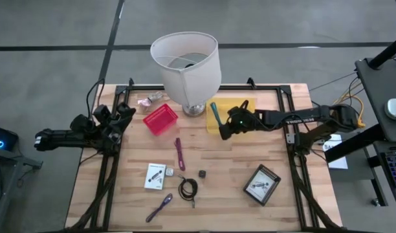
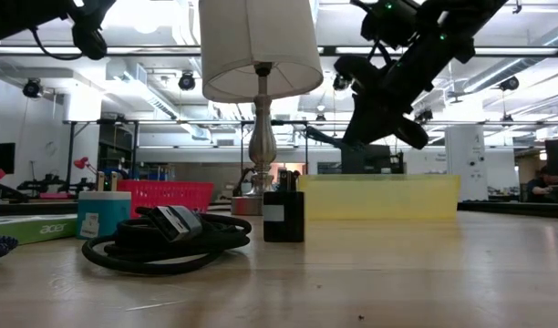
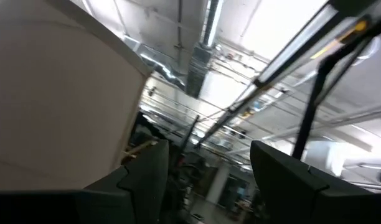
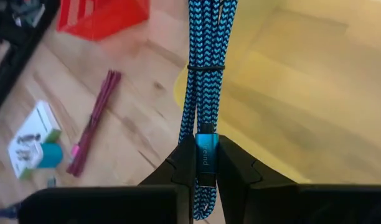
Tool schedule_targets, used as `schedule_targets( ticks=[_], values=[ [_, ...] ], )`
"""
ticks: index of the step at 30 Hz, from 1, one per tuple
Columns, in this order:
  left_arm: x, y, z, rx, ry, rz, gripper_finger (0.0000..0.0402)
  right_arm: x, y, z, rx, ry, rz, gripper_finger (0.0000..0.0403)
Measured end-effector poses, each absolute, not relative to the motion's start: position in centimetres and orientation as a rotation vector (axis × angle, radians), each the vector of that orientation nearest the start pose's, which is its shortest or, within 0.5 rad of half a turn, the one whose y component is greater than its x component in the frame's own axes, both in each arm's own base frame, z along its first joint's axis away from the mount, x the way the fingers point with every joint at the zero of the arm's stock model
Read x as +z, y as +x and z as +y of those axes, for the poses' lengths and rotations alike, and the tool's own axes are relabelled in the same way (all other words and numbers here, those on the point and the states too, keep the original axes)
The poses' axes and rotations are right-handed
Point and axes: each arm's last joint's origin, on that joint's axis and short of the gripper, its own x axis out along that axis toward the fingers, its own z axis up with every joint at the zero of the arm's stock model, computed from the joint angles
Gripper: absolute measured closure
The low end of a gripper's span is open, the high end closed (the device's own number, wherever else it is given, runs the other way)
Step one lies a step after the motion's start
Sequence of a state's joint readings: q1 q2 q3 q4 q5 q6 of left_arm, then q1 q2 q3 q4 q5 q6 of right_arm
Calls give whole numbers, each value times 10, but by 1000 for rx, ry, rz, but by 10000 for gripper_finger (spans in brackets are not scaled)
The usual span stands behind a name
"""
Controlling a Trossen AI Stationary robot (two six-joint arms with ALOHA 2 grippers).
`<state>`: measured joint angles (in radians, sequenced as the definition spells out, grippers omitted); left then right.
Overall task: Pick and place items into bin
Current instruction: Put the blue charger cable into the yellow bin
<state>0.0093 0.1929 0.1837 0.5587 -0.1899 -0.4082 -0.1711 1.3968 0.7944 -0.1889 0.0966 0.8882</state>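
My right gripper [image 1: 222, 124] hovers over the left edge of the yellow bin [image 1: 240, 115], shut on a teal-blue braided cable bundle [image 1: 215, 111]. On the wood nearer me lie a purple stick [image 1: 179, 153], a second purple stick [image 1: 159, 207], a coiled black cable [image 1: 187, 188], a tiny black cube [image 1: 202, 174] and a white packet [image 1: 156, 176]. My left gripper [image 1: 125, 113] waits open at the table's left edge. In its wrist view its fingers [image 3: 147, 177] point up at the lampshade and ceiling. My right gripper [image 4: 203, 152] pinches the bundled cable between its two fingers at the connector end [image 4: 203, 140]. The rest of the bundle [image 4: 206, 56], tied with a thin band, runs on straight ahead of the fingers. It is held over the bin's left rim [image 4: 181, 93]; the low view shows the gripper [image 2: 388, 100] well above the bin.
The big white lamp [image 1: 187, 68] stands just left of the bin, close to my right arm. A red basket [image 1: 160, 120] sits left of it, with a crumpled pink wrapper [image 1: 149, 100] behind. A black box [image 1: 261, 184] lies near right. Black frame rails [image 1: 292, 149] border the table.
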Motion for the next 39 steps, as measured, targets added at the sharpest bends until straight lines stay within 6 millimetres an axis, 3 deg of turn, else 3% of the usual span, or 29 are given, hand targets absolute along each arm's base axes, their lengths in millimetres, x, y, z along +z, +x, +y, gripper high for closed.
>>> schedule_targets(
  ticks=[16,28,39],
  values=[
    [260,88,13,311,-500,-612,191,228,239,-82,-715,847,607,374],
    [259,89,14,365,-512,-614,191,223,223,-102,-781,822,692,374],
    [257,94,14,374,-504,-578,191,219,217,-106,-736,846,774,374]
  ],
)
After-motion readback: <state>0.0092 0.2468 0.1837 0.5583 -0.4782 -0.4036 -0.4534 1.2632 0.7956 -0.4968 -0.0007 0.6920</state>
